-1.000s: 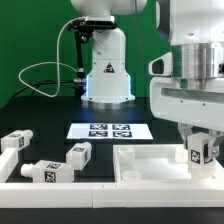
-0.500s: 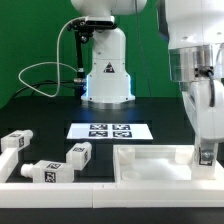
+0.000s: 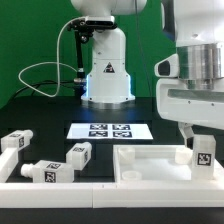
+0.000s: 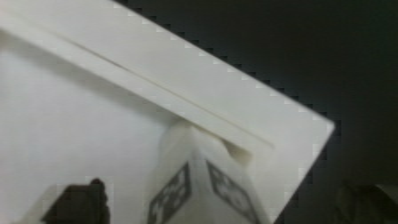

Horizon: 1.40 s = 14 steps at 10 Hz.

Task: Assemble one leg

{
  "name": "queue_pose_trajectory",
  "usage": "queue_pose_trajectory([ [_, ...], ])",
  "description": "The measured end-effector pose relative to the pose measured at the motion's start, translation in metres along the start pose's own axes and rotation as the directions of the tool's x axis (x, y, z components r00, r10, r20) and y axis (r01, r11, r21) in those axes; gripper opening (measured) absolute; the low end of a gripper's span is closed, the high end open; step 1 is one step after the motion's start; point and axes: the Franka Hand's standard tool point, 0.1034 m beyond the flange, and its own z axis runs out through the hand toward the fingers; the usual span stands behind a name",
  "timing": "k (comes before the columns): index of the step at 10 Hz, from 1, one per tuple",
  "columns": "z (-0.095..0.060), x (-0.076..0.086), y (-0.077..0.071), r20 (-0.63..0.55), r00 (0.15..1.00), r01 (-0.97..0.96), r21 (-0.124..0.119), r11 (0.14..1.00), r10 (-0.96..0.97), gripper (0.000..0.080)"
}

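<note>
My gripper [image 3: 202,143] is at the exterior view's right, open at a leg [image 3: 204,152], a small white block with a square tag. The leg stands upright in the right corner of the white tray-shaped part [image 3: 150,166]. In the wrist view the leg [image 4: 206,186] shows two tagged faces between my dark fingertips [image 4: 79,203], against the tray's raised rim [image 4: 214,90]. Whether the leg touches the tray floor cannot be told. Three more legs lie at the left [image 3: 15,142], [image 3: 79,153], [image 3: 45,171].
The marker board [image 3: 110,130] lies flat behind the tray. The arm's white base [image 3: 105,70] stands at the back, with a cable looping to its left. A white raised bar [image 3: 50,188] runs along the front left, before the loose legs.
The wrist has turned about its vertical axis and back, so the gripper's broad face shows again. The leg stays at the tray's right corner, shifted slightly right.
</note>
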Motion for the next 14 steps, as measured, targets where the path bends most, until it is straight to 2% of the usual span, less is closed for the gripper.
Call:
queue_pose_trajectory([
  [3, 0.0, 0.003, 0.001, -0.007, 0.968, 0.252, -0.007, 0.968, -0.252, 0.0649],
  [4, -0.002, 0.008, 0.001, -0.032, 0.87, 0.492, -0.033, 0.87, -0.493, 0.0649],
  [5, -0.002, 0.01, -0.002, -0.05, 0.78, 0.622, -0.047, 0.782, -0.623, 0.0649],
  [6, -0.002, 0.01, -0.001, -0.051, 0.813, 0.578, -0.043, 0.815, -0.58, 0.0649],
  [8, -0.001, 0.01, -0.001, -0.052, 0.822, 0.566, -0.044, 0.823, -0.567, 0.037],
  [9, -0.001, 0.01, -0.001, -0.053, 0.847, 0.528, -0.042, 0.848, -0.53, 0.037],
  [10, -0.001, 0.011, 0.0, -0.056, 0.885, 0.46, -0.038, 0.887, -0.462, 0.0285],
  [13, -0.001, 0.013, 0.002, -0.066, 0.983, 0.173, -0.025, 0.985, -0.174, 0.0285],
  [14, -0.001, 0.014, 0.003, -0.061, 0.998, 0.009, -0.013, 1.0, -0.01, 0.0285],
])
